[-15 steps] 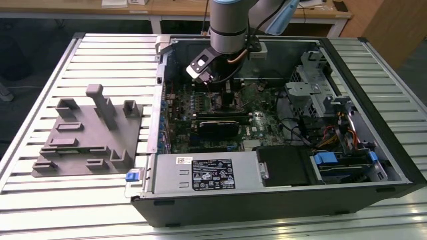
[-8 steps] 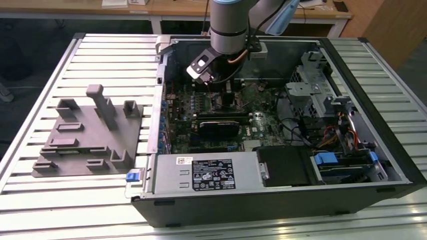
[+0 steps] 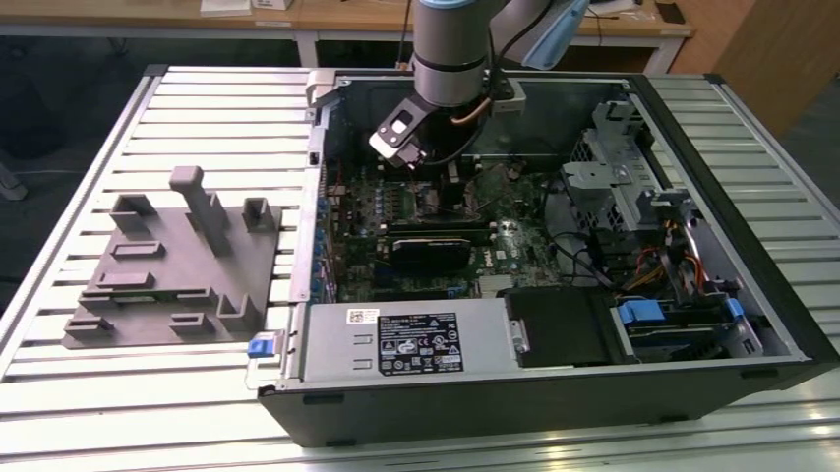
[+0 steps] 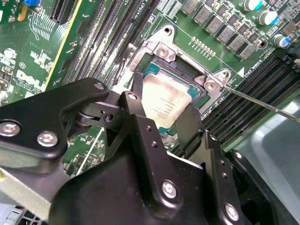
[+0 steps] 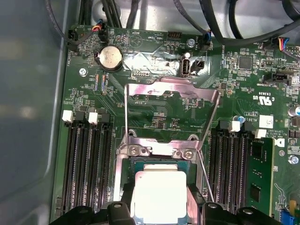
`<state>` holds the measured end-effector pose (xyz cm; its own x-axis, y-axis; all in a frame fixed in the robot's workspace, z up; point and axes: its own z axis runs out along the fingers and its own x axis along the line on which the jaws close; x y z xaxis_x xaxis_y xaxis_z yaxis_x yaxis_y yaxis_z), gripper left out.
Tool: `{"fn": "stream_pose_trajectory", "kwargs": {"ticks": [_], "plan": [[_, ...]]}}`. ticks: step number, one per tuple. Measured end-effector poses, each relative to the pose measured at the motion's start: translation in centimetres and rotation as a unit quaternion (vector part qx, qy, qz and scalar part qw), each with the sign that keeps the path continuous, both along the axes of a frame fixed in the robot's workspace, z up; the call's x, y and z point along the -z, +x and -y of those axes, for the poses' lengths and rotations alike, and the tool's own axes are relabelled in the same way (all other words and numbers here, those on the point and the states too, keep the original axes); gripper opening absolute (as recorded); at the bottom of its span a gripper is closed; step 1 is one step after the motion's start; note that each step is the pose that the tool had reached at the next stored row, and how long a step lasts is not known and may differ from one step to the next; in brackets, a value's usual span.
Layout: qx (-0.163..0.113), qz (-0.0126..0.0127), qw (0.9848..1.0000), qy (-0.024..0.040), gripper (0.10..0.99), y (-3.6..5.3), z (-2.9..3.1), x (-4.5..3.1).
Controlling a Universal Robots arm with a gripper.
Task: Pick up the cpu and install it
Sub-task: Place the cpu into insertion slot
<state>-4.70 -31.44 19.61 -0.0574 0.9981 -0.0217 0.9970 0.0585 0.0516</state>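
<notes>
The cpu, a small square chip with a pale silvery top, lies level in the metal-framed socket on the green motherboard. My gripper straddles it, with one black finger against each of two opposite edges, shut on the chip. In the first wrist view the cpu sits under the raised socket load plate, between the fingers of the gripper. In the exterior view the gripper reaches down into the open computer case near its back wall.
A thin socket lever sticks out beside the socket. Memory slots flank it on both sides. A grey plastic fixture with upright posts stands on the slatted table at the exterior view's left. The power supply and drive cages crowd the case.
</notes>
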Motion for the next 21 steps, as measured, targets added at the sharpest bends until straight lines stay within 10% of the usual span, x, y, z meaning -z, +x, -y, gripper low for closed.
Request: {"fn": "stream_pose_trajectory", "kwargs": {"ticks": [21], "plan": [[0.023,0.0000,0.9997,0.0041,0.529,-0.01,0.00,0.09]]}}
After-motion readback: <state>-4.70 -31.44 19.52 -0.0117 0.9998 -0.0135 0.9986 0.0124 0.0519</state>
